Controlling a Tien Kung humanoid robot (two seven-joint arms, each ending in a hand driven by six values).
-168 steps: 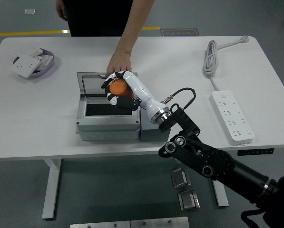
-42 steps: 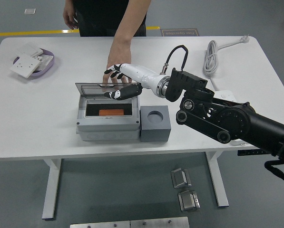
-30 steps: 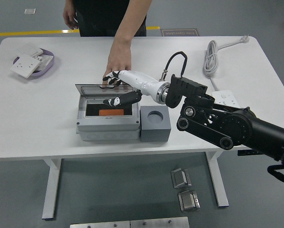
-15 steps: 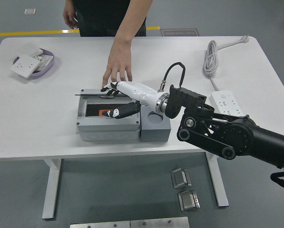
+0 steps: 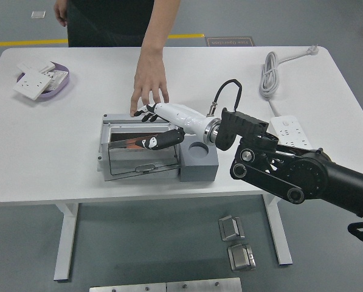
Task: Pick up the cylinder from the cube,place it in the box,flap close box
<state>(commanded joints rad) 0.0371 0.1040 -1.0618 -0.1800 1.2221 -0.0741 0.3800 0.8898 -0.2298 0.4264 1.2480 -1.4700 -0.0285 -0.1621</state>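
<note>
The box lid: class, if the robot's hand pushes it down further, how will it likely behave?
The lid looks like a rigid clear panel, so it should probably swing as one piece rather than bend. The right hand lies over it, fingers spread; it may slip on that smooth surface.

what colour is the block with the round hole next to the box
Grey; the square grey block shows best in the head view.

We see a matt grey plastic box [image 5: 138, 159] with a clear, glossy lid [image 5: 143, 155], a matt grey cube [image 5: 198, 163], a smooth white table [image 5: 78, 176], a glossy white right hand [image 5: 160, 125] shell, and a white plastic power strip [image 5: 290, 129].
</note>
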